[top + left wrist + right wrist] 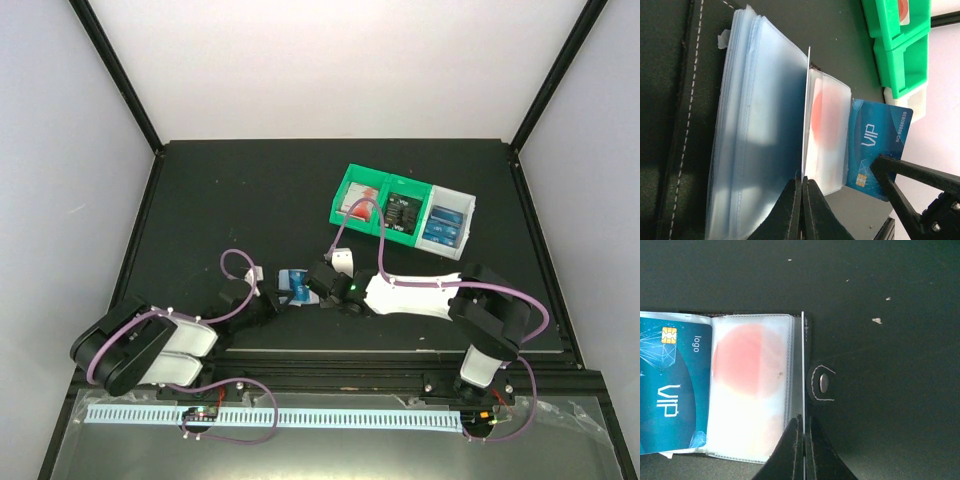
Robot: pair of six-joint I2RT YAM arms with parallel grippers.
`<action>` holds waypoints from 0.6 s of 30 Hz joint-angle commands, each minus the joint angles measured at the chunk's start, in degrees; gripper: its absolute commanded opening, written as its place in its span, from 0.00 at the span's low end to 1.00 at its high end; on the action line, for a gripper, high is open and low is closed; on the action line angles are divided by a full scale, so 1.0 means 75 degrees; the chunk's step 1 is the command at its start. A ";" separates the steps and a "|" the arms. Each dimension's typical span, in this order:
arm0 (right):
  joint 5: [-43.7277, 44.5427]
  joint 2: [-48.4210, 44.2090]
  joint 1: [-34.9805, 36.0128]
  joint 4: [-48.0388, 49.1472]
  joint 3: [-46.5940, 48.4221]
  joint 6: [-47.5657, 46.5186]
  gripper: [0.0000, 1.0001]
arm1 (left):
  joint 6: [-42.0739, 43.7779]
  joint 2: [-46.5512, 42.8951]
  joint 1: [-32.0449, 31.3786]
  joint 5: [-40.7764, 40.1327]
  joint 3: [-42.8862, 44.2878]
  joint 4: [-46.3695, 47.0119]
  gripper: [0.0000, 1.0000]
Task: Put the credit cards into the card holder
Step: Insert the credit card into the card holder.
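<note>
The card holder (pixel 690 125) lies open on the black table, its clear sleeves fanned out. One sleeve holds a red-and-white card (pixel 825 125). A blue VIP credit card (pixel 880 145) sticks out past that sleeve. My left gripper (pixel 803 181) is shut on a thin sleeve that stands edge-on. My right gripper (pixel 803 421) is shut on a thin sheet seen edge-on beside the snap tab (pixel 824 382); I cannot tell whether it is a sleeve or a card. In the top view the left gripper (pixel 272 297) and the right gripper (pixel 322 285) flank the blue card (pixel 296 283).
At the back right stand a green bin (pixel 350 178) with a red-and-white card, a second green bin (pixel 410 186) with black cards and a white bin (pixel 470 205) with blue cards. The right gripper's black frame (pixel 920 185) shows in the left wrist view.
</note>
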 commanded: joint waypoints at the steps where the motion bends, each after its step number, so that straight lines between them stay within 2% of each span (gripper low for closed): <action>1: -0.0003 -0.0032 -0.0049 0.0136 -0.0135 0.0099 0.01 | -0.0004 0.0337 -0.0068 0.0258 0.0238 0.0588 0.02; 8: 0.0019 -0.0026 -0.0086 0.0092 -0.0189 0.0122 0.01 | -0.0221 0.0627 -0.0079 0.0349 0.0137 0.1148 0.02; 14: 0.0042 -0.0050 -0.0092 0.0067 -0.0228 0.0136 0.01 | 0.0062 -0.0077 -0.0100 0.0018 0.0223 0.0180 0.02; 18: 0.0035 -0.0041 -0.0098 0.0078 -0.0242 0.0160 0.01 | 0.0105 -0.0093 -0.0116 -0.0012 0.0279 0.0068 0.02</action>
